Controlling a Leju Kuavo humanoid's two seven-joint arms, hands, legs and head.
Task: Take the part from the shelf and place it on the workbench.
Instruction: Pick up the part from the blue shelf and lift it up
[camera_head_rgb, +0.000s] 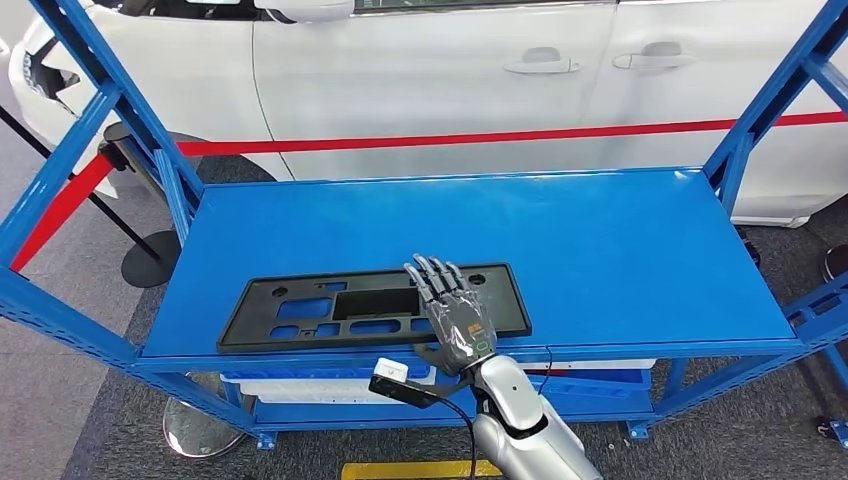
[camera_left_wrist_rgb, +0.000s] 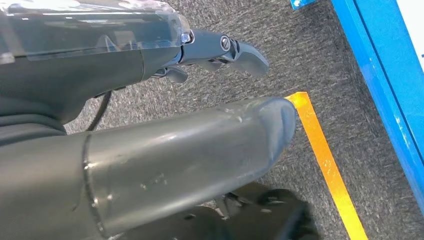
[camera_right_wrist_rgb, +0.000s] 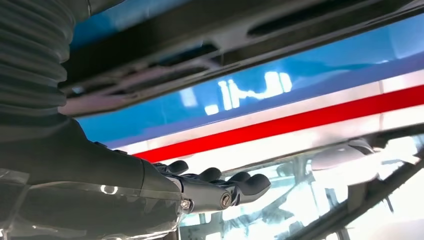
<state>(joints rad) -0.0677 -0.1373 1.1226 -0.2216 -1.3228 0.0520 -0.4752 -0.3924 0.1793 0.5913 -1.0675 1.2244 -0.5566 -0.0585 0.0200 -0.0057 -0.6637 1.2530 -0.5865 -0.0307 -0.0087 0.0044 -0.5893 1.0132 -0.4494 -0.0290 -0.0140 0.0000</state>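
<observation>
The part (camera_head_rgb: 375, 306), a flat black plastic panel with several cut-out openings, lies on the blue shelf (camera_head_rgb: 600, 250) near its front edge, toward the side away from the right-hand upright. The right hand (camera_head_rgb: 452, 305) is stretched out over the panel's near-right end, fingers extended and slightly spread, palm down; it holds nothing, and from the head view I cannot tell whether the fingertips touch the plastic or hover just above it. In the right wrist view the fingers (camera_right_wrist_rgb: 225, 182) look straight and close together, with the shelf and the panel's dark ribs beyond them. The left hand (camera_left_wrist_rgb: 220, 50) hangs beside the shelf's lower frame over grey carpet and a yellow floor line (camera_left_wrist_rgb: 325, 165), fingers extended and open, holding nothing. The risk, as I judge it, lies in the grasp: the panel is wide, thin and flush to the shelf, so a one-handed pinch at one end could let it pivot, sag or slide off the front edge, or catch on the shelf's blue uprights (camera_head_rgb: 740, 150) when lifted.
</observation>
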